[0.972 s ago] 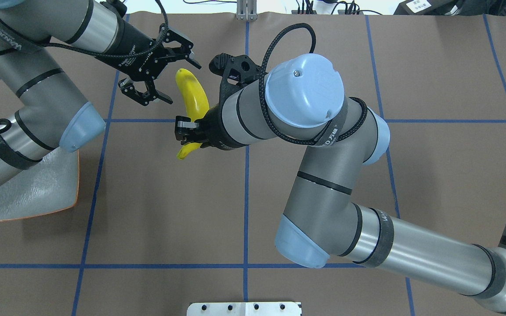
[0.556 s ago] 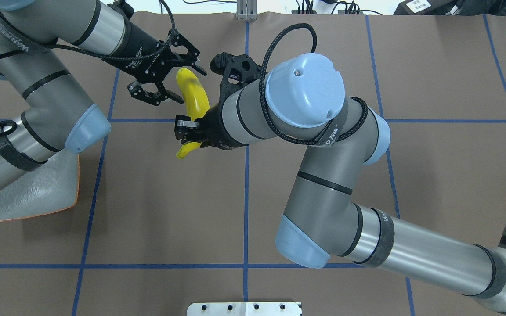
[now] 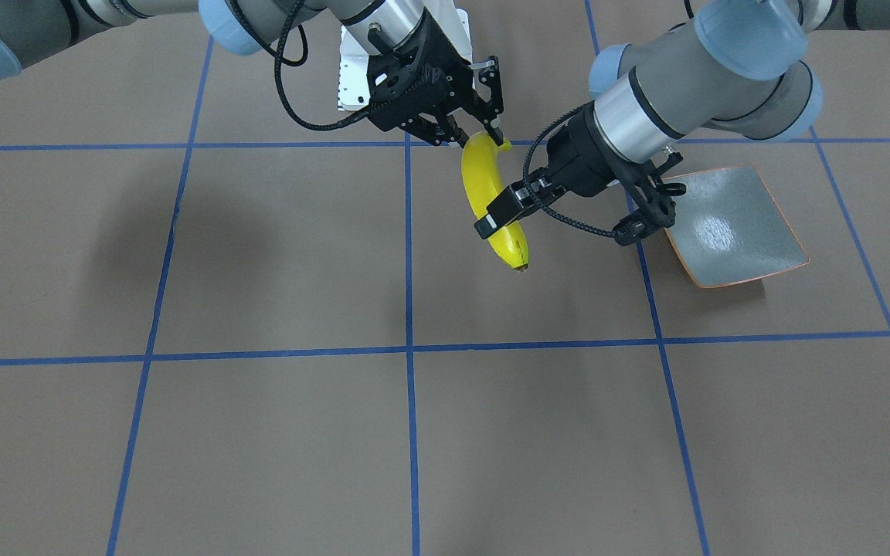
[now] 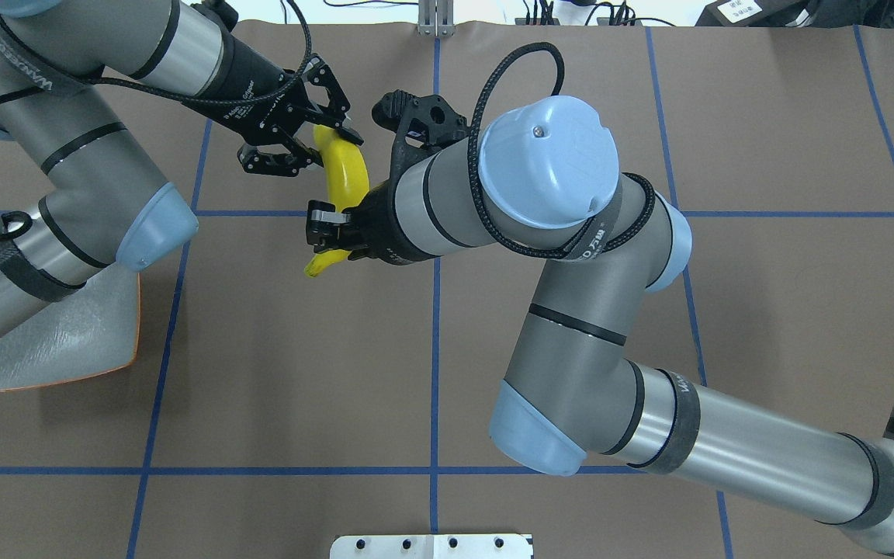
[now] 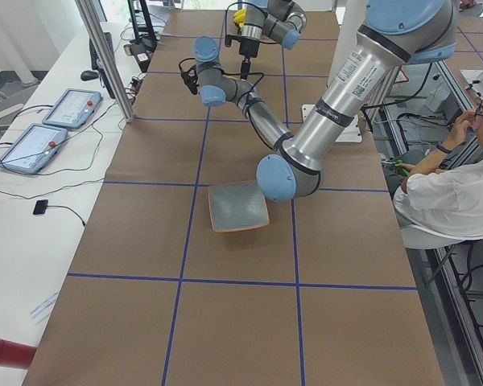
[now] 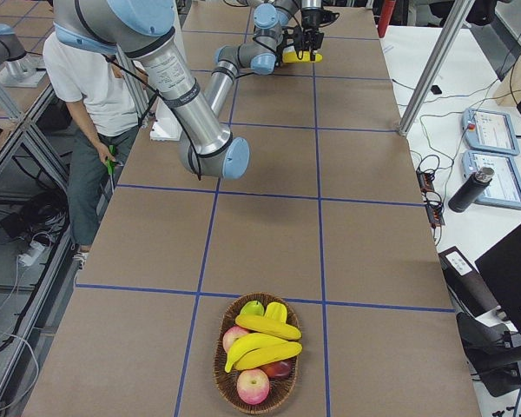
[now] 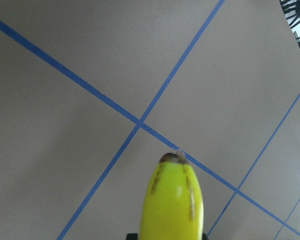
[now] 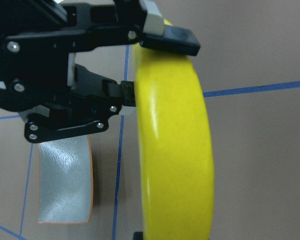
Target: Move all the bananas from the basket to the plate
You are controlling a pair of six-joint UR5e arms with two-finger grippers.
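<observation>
brown desk (image 4: 261,373) crossed by blue tape lines carries everything. basket (image 6: 256,395), seen only from the right end, holds three bananas (image 6: 269,327) lying on top of other fruit. plate (image 3: 731,232) is partly hidden under the left arm from overhead. held banana (image 4: 344,175) sits above the desk: right hand (image 4: 323,237) clamps one end, left hand (image 4: 332,149) pinches the other, its pads partly covered.

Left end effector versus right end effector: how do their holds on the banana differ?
The right end effector clamps the banana near the end closer to the robot; the left end effector sits around the far end. The right end effector looks firmly shut; the left end effector seems only just touching it on each side. Both are on the same banana in the air, away from the plate.
</observation>
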